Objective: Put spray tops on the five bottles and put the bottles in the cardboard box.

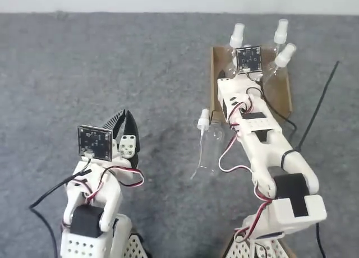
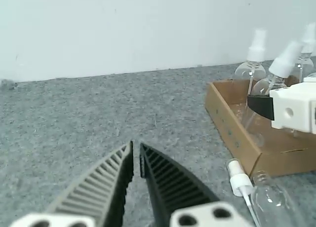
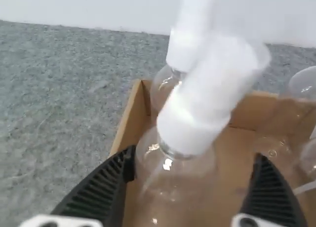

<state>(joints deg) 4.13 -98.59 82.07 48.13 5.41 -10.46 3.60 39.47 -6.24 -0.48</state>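
- Hovering low over the grey mat (image 1: 112,56), nearest my base, my left claw (image 2: 136,148) is pinched almost shut with nothing in it.
- Farther out and to my right, the lying bottle (image 1: 215,151) rests on the mat just beside the near corner of the box (image 2: 232,132). A loose spray top (image 1: 203,122) lies alongside it, thin tube trailing, and does not look fitted.
- Beyond that, my right claw (image 3: 194,157) reaches into the box. Its jaws are spread either side of the standing bottle (image 3: 173,185), which is capped, and are not clamped on it.
- At the far side of the box, the other bottles (image 2: 253,69) stand upright with their tops on.
- I judge these clear bottles empty and light, smooth enough to slip and ready to roll when lying down. I would grip across the round body below the shoulder. The narrow top would twist or tip in the jaws, and the tube would bend.
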